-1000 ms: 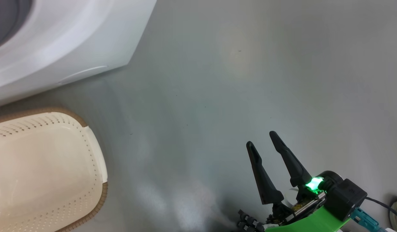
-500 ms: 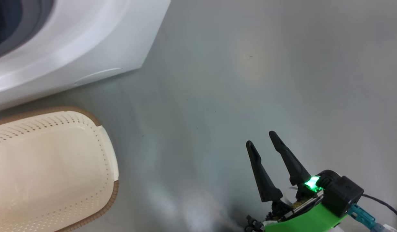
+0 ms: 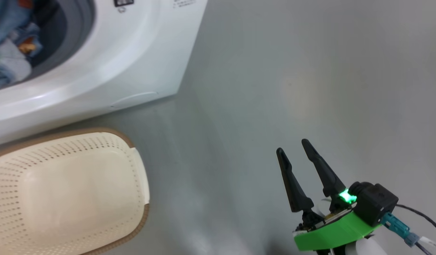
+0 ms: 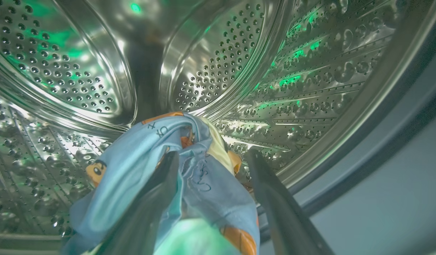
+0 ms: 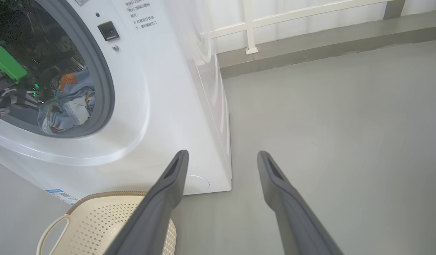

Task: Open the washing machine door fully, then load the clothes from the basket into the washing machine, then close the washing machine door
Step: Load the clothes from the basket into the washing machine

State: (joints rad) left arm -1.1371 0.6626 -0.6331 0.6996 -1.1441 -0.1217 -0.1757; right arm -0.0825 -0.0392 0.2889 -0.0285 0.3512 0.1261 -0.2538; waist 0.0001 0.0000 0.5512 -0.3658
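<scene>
The washing machine (image 3: 132,53) stands at the upper left, its mouth uncovered; its door is out of view. The light blue printed clothes (image 3: 9,46) lie in the drum (image 4: 221,71). My left gripper (image 4: 212,159) is inside the drum, open. Its fingers stand wide apart and the clothes (image 4: 140,159) lie behind the left finger and between the two. The right wrist view shows the clothes (image 5: 67,106) behind the grey gasket (image 5: 106,88), beside my left arm's green wrist (image 5: 5,65). The cream basket (image 3: 62,191) sits empty before the machine. My right gripper (image 3: 292,146) hovers open over the floor.
Grey floor (image 3: 274,88) stretches to the right of the machine. A raised kerb with a white railing (image 5: 310,42) runs along the back. The basket (image 5: 97,219) stands close under the machine's front, near the round filter cover (image 5: 196,184). A cable (image 3: 416,216) trails from my right wrist.
The head camera has shifted, so machine and basket sit further right and the drum mouth with the clothes has come into view. My right gripper stays open in much the same place.
</scene>
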